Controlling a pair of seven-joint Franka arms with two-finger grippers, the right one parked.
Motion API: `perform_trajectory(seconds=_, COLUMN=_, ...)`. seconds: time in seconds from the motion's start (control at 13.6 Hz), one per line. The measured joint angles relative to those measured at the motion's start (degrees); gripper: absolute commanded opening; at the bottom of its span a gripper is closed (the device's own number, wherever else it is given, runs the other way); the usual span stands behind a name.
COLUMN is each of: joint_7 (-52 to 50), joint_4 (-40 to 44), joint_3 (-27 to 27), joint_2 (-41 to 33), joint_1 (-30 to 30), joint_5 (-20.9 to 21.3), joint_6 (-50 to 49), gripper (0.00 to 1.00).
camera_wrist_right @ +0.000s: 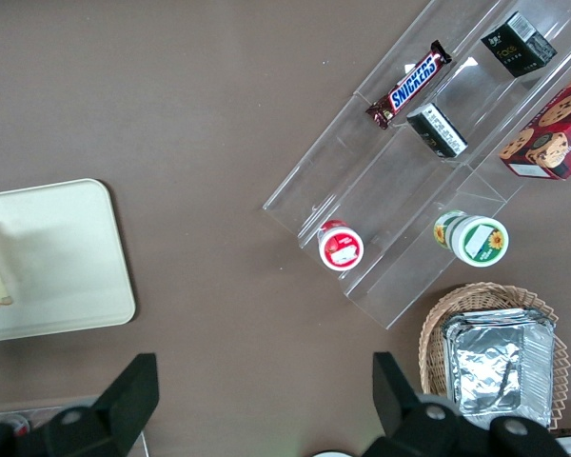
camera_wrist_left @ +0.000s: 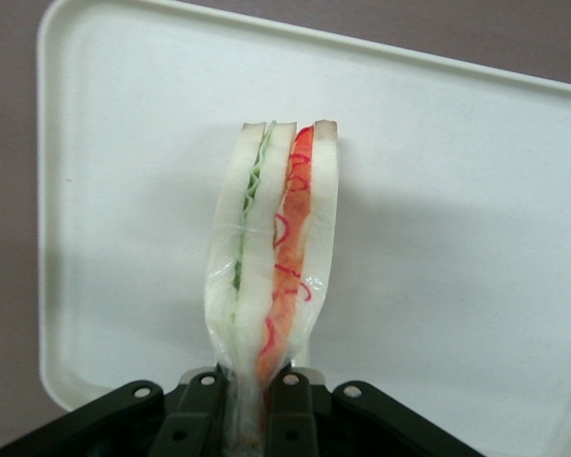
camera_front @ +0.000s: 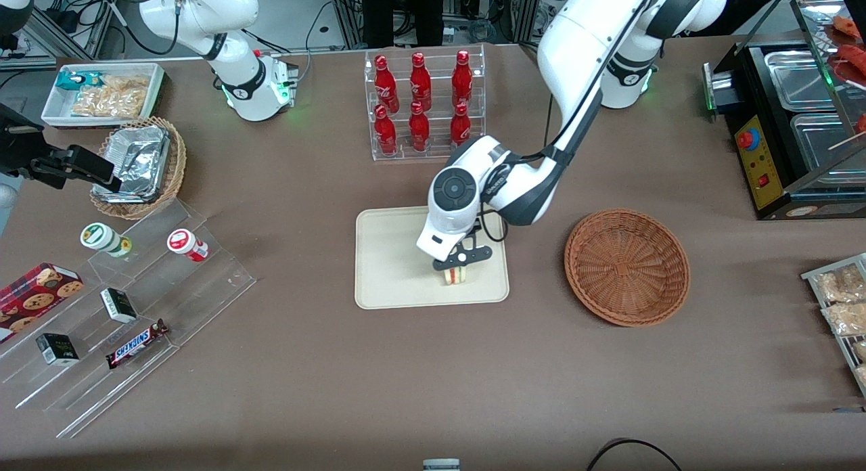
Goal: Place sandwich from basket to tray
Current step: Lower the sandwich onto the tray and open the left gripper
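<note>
A brown worktop point(camera_front: 284, 363) carried everything, seen from the front. At the parked arm's end stood a clear stepped display point(camera_front: 128, 302) holding a Snickers bar point(camera_front: 137, 343), small dark boxes and two round tubs, with a lighter wicker basket point(camera_front: 174, 174) farther from the camera holding a crinkled foil container point(camera_front: 135, 161). At the middle of the worktop lay the cream tray point(camera_front: 385, 254). The gripper point(camera_front: 457, 267) hung over the tray near its middle. Its fingers point(camera_wrist_left: 290, 419) were clenched on the sandwich point(camera_front: 456, 275), which hung above the tray floor. In the left wrist view the sandwich point(camera_wrist_left: 276, 257) showed green and red filling between pale bread, pinched at one end. A rack of red bottles point(camera_front: 423, 105) stood farther from the camera than the tray. Toward the working arm's end sat the reddish-brown basket point(camera_front: 627, 266), apart from the tray.
</note>
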Motion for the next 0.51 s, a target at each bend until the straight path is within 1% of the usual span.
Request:
perform_trajectory(seconds=0.22, joint_7=-0.26, joint_4=3.29, joint_3=-0.02, joint_2=2.45, joint_1=-0.72, joint_5=0.00, joint_6=0.00, gripper=0.01)
perform_trajectory(seconds=0.44, joint_7=-0.26, joint_4=4.31, joint_3=-0.77, joint_2=3.62, joint_1=-1.00, joint_5=0.00, joint_6=0.00, gripper=0.02)
perform_trajectory(seconds=0.51, joint_7=-0.26, joint_4=4.34, joint_3=-0.88, joint_2=3.71, joint_1=-1.15, joint_5=0.00, joint_6=0.00, gripper=0.10)
